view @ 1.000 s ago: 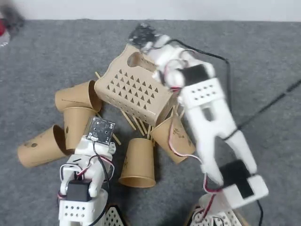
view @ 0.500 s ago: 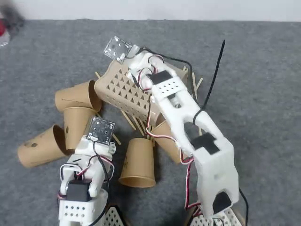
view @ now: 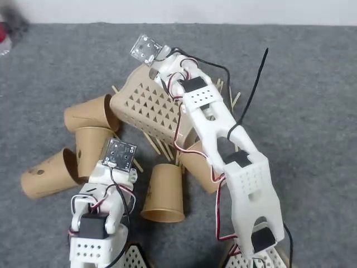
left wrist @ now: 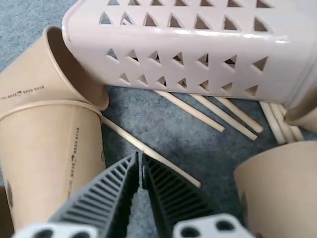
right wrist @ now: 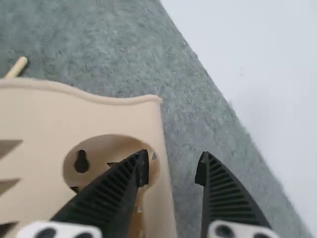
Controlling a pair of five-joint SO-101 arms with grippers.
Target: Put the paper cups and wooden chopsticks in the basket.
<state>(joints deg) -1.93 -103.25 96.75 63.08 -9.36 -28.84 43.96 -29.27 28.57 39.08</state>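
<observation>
High view: the basket lies tipped over at upper centre of the frame, a perforated wall facing up, nothing visible inside it. All five paper cups are outside it on the grey carpet. The upper-left cup is on its side with its mouth against the basket's left corner. The middle-left cup is just below it, touching it. The far-left cup is on its side at lower left. The centre cup is below the basket, mouth toward the bottom of the frame. The right cup is partly under your right arm, against the basket's lower right corner. Chopsticks poke out from under the basket's lower edge, and more chopsticks lie right of the basket.

Your right gripper is open. One finger is at the basket's oval handle hole, the other past the end wall over carpet. I can't tell if it touches the wall.

Your left gripper is closed on nothing, with its tips over a single chopstick lying between the middle-left and centre cups.
</observation>
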